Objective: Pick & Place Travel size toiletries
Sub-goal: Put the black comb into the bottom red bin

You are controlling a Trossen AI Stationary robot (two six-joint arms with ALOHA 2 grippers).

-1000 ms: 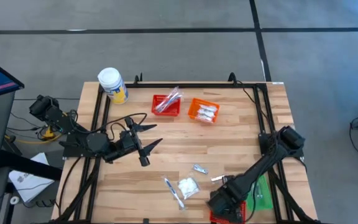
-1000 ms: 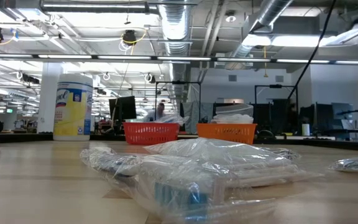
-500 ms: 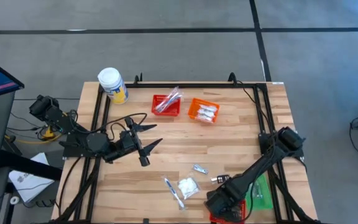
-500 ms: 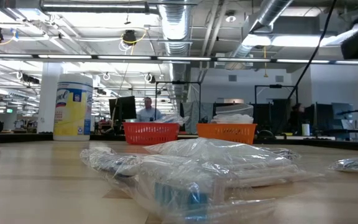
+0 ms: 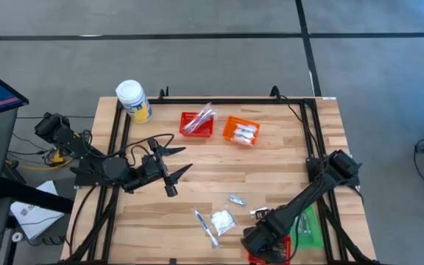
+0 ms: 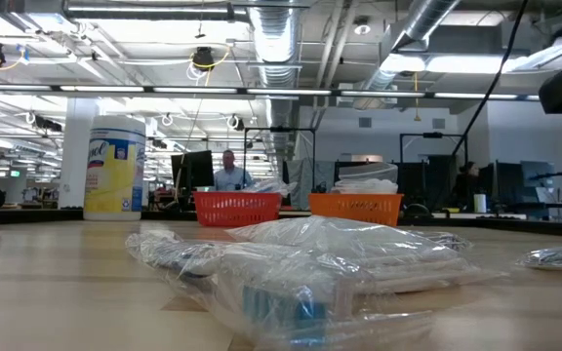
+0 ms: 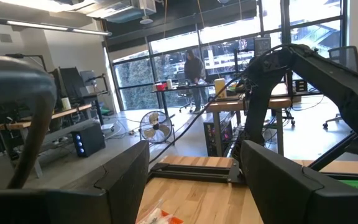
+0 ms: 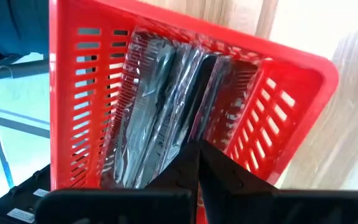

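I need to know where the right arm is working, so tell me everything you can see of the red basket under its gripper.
The red basket is plastic, with slotted lattice walls and a solid rim. It sits at the table's near right corner, beside a green basket, mostly hidden from above by the right gripper. Inside lie dark slim sticks in clear wrap, lengthwise. The gripper's fingers, pressed together, point into the basket over the wrapped sticks; whether they touch them is unclear.

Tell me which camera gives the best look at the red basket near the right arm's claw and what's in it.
The right wrist view: the red basket fills the picture, with dark clear-wrapped sticks inside it, beyond the right claw. The high view shows only a sliver of this basket under that arm. The low and left wrist views do not show it.
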